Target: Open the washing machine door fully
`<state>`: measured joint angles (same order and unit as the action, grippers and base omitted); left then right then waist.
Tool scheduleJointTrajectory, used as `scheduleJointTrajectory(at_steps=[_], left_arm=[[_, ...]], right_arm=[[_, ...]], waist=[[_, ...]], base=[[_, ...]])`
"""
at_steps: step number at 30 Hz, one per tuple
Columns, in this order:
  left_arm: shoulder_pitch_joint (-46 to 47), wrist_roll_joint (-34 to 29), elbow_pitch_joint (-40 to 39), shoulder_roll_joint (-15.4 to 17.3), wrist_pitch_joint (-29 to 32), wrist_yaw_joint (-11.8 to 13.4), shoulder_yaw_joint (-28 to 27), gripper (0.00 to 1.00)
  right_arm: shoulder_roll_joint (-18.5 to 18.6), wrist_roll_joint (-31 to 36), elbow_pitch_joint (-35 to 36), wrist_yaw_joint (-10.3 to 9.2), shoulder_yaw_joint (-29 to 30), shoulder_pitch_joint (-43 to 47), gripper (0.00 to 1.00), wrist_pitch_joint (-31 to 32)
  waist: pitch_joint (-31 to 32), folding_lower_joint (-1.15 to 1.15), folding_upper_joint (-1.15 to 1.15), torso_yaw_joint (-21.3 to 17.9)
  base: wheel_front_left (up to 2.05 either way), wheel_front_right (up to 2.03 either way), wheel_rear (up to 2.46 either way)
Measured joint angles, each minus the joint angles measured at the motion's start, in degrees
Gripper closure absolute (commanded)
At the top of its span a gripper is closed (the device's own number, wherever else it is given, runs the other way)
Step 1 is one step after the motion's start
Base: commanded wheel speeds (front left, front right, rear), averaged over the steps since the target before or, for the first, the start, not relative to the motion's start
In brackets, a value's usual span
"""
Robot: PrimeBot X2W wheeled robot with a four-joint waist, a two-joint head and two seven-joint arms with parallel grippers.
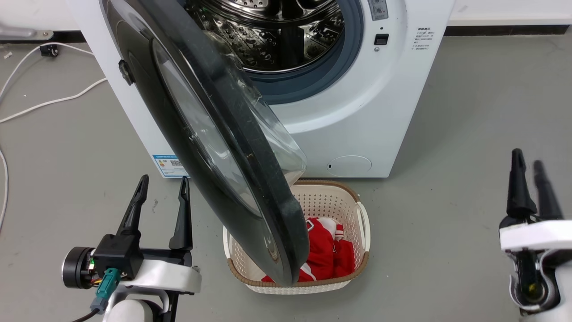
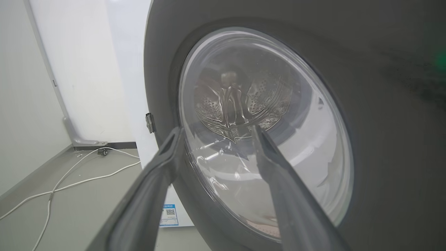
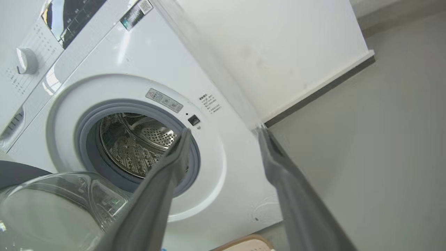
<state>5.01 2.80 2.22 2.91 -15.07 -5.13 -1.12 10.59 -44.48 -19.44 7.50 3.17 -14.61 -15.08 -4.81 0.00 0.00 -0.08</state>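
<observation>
Head view: washing machine door (image 1: 214,147) half-swung, free edge over the basket (image 1: 364,223). Left gripper (image 1: 164,178), wide and empty, just left of its outer face, probably not touching; right gripper (image 1: 528,157), also spread, well apart.

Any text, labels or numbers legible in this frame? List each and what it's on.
Nothing reads clearly.
Blue label sticker on the washing machine: QR code, print too small.
Print block right of the drum: too small.
Grey warning label by the drum rim: blurred.
Control panel markings: blurred.
</observation>
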Motion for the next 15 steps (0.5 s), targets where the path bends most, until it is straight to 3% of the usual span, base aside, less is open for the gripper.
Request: scheduleJointTrajectory(at_steps=[3,4,6,11,15], left_arm=[[-0.01,-0.07,-0.02,0.01,0.0,-0.02,-0.04,0.0],[-0.01,-0.1,-0.03,0.0,0.0,-0.19,-0.03,0.0],[-0.01,-0.12,0.01,0.0,0.0,-0.25,-0.1,0.0],[-0.01,-0.34,-0.01,-0.01,0.0,-0.35,-0.08,0.0],[-0.01,-0.56,-0.1,0.0,0.0,-0.38,-0.14,0.0]], right_arm=[[-3.32,18.98,9.29,0.0,5.26,2.97,0.0,0.0],[-5.13,28.09,14.75,0.0,6.62,4.38,0.0,-0.01],[-6.3,35.55,18.8,0.0,6.36,6.12,0.0,0.0],[-7.42,45.13,23.42,0.01,3.31,10.23,0.0,0.0],[-7.54,45.66,23.16,0.01,0.83,12.85,0.0,0.0]], waist=[[-0.01,0.0,0.0,0.05],[-0.04,0.0,0.0,0.11],[-0.04,0.0,0.0,0.2],[-0.04,0.0,0.0,0.43],[-0.16,0.0,0.0,0.49]], base=[[0.0,0.0,0.0],[0.0,0.0,0.0],[0.0,0.0,0.0],[0.0,0.0,0.0],[0.0,0.0,0.0]])
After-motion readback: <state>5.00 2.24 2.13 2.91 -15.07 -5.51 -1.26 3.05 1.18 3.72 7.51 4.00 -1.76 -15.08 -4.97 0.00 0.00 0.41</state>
